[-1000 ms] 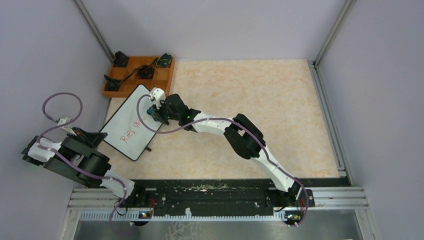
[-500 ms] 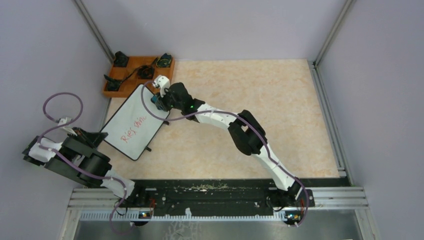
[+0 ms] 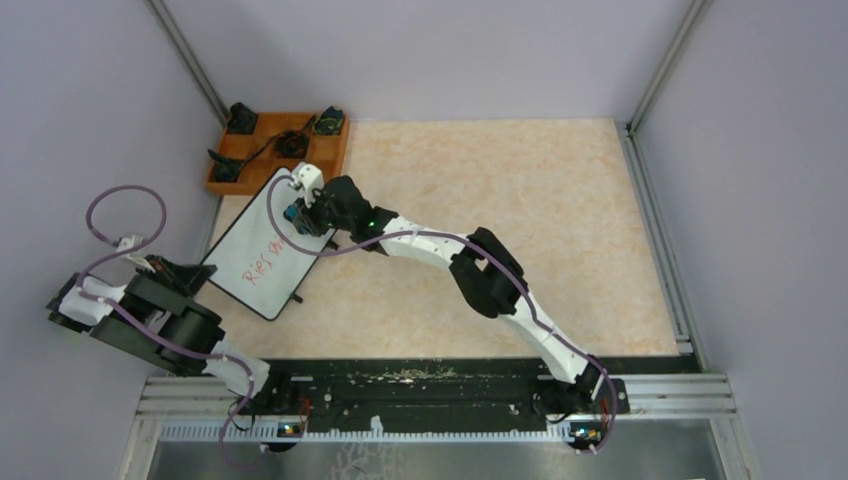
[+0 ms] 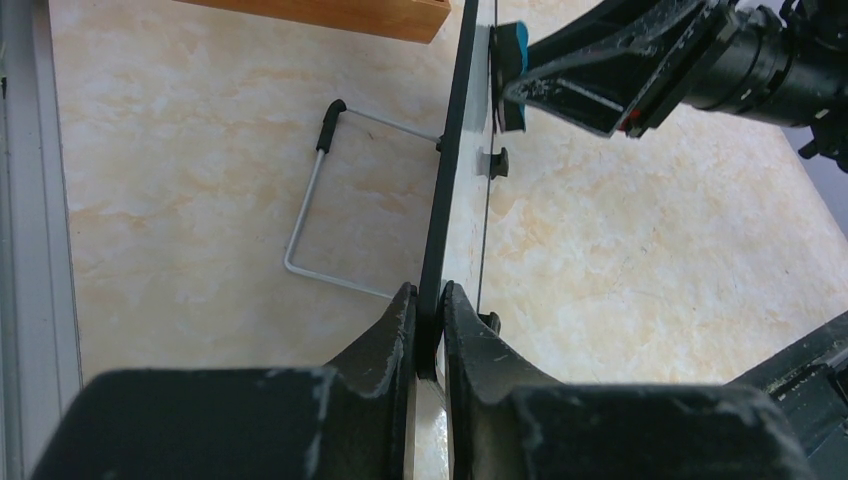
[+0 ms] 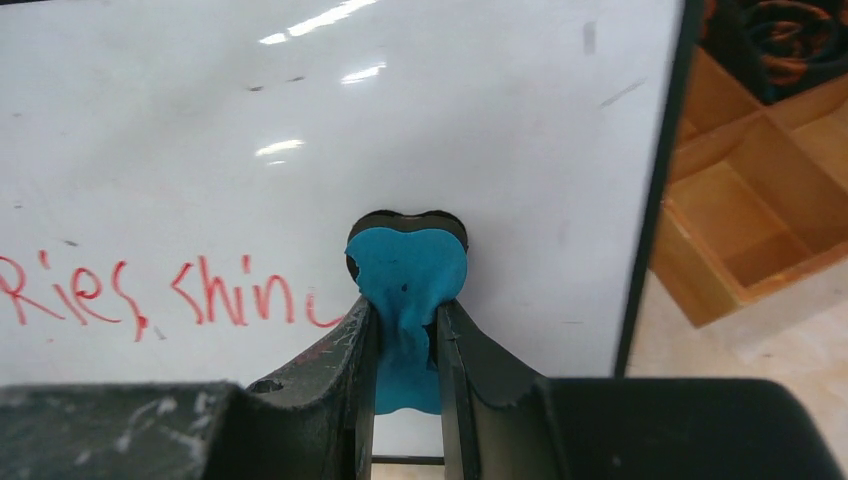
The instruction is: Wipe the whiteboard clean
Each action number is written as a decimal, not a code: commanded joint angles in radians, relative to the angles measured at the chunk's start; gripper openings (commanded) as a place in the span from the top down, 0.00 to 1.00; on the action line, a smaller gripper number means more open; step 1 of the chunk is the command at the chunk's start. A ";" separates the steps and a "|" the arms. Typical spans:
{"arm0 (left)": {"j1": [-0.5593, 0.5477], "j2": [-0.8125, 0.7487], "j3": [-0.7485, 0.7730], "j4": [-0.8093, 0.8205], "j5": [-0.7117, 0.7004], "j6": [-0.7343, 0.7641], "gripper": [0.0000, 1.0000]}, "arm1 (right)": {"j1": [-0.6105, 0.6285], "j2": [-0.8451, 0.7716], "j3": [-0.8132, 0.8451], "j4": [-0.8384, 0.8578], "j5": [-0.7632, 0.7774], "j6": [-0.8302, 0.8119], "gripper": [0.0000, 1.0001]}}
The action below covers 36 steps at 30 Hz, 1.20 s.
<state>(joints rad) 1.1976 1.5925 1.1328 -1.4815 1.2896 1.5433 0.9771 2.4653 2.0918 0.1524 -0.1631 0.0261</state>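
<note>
Whiteboard (image 3: 265,250) at 9 o'clock on table (image 3: 520,220), orange tray (image 3: 336,152) just beyond; left gripper (image 4: 428,297) pinched on its near edge, likely steadying it, while right gripper (image 5: 405,312) clamps blue eraser (image 5: 408,268) against the face, at 1 o'clock of red writing (image 5: 150,295).

Two white-and-black robot arms, the left arm (image 3: 160,322) and the right arm (image 3: 505,290), each trailed by a mauve cable (image 3: 125,188). Just behind the right pincer (image 5: 400,318) sits what may be a green status light (image 3: 372,212). Its black fingers (image 5: 320,390) are scuffed white.
</note>
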 commanded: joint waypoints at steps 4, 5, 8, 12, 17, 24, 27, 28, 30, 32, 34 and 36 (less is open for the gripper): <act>0.016 -0.015 -0.035 0.067 -0.068 0.061 1.00 | 0.065 -0.047 -0.053 0.076 -0.030 0.027 1.00; 0.016 -0.017 -0.034 0.067 -0.070 0.062 1.00 | 0.073 -0.056 -0.069 0.085 -0.028 0.027 1.00; 0.016 -0.018 -0.033 0.067 -0.069 0.061 1.00 | 0.092 -0.082 -0.111 0.109 -0.036 0.040 1.00; 0.016 -0.017 -0.033 0.067 -0.071 0.061 1.00 | 0.111 -0.110 -0.158 0.153 -0.057 0.062 1.00; 0.016 -0.013 -0.037 0.067 -0.076 0.064 1.00 | 0.133 -0.114 -0.157 0.156 -0.078 0.067 1.00; 0.016 -0.009 -0.038 0.068 -0.073 0.066 1.00 | 0.168 -0.075 -0.071 0.103 -0.089 0.045 1.00; 0.015 -0.011 -0.038 0.067 -0.076 0.067 1.00 | 0.169 -0.047 -0.013 0.053 -0.064 0.029 1.00; 0.015 -0.011 -0.038 0.067 -0.078 0.067 1.00 | 0.169 -0.037 0.007 0.040 -0.052 0.019 1.00; 0.016 -0.013 -0.039 0.068 -0.076 0.068 1.00 | 0.169 -0.020 0.029 0.023 -0.030 -0.006 1.00; 0.015 -0.012 -0.039 0.068 -0.075 0.067 1.00 | 0.165 -0.008 0.049 0.006 -0.007 -0.029 1.00; 0.015 -0.011 -0.038 0.067 -0.073 0.067 1.00 | 0.159 0.004 0.072 -0.006 -0.002 -0.042 1.00; 0.016 -0.008 -0.036 0.067 -0.075 0.068 1.00 | 0.149 0.020 0.092 -0.015 -0.001 -0.046 1.00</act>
<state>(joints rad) 1.2007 1.5818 1.1152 -1.4738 1.2991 1.5497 1.1416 2.4359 2.1124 0.1501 -0.1921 0.0189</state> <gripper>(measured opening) 0.164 0.238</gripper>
